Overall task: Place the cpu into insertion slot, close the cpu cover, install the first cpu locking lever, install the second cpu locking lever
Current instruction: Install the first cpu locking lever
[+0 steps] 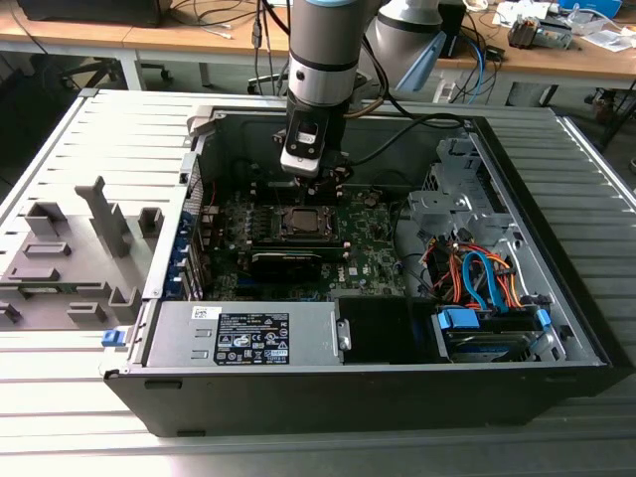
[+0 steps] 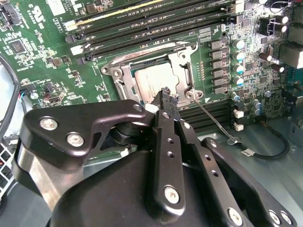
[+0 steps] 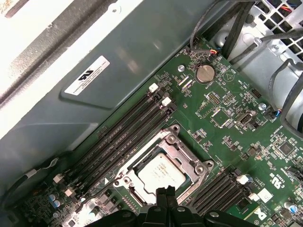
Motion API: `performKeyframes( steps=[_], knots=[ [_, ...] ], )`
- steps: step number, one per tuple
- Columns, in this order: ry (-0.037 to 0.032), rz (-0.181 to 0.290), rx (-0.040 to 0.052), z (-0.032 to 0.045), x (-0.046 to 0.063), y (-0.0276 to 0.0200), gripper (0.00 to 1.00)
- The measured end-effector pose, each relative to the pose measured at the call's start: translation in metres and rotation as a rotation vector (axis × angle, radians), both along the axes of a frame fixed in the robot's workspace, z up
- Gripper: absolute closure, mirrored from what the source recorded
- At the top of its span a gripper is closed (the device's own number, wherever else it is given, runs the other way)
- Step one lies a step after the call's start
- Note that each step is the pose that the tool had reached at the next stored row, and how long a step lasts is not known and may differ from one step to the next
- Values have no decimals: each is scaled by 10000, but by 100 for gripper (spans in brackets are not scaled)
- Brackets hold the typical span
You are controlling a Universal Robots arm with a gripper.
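Closest to the lens in the second wrist view is the black gripper (image 2: 165,97); its jaws are pressed together at the tips, and I see nothing pinched between them. The tips hang at the near edge of the socket, close to one of its corners; whether they touch it I cannot tell.

Just beyond the tips lies the cpu (image 2: 152,78), flat in its slot on the green motherboard (image 2: 47,71); its dull grey top shows through the window of the cpu cover (image 2: 183,66), and the cover lies down on it, not raised. So the first two steps look done to me.

From the socket corner just beside the tips a thin wire lever (image 2: 214,118) runs out slanting over the board, away from the socket; I judge that this one is not latched. A second lever (image 2: 142,56) runs along the socket side nearest the memory slots (image 2: 142,23); whether it is hooked under its catch I cannot tell. What is left, then, is the work with the levers, one of them at least.

In the exterior view the arm (image 1: 323,60) stands nearly upright inside the open computer case (image 1: 378,397), above the socket in the middle of the board.
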State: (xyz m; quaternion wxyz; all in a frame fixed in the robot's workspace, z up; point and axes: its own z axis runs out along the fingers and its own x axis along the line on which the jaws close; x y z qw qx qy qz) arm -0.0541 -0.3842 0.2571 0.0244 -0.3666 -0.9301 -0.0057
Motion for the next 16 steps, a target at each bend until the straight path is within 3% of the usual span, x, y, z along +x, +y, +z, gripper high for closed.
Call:
performKeyframes(
  steps=[16],
  knots=[
    [0,202,1,0,0,0,89]
  ],
)
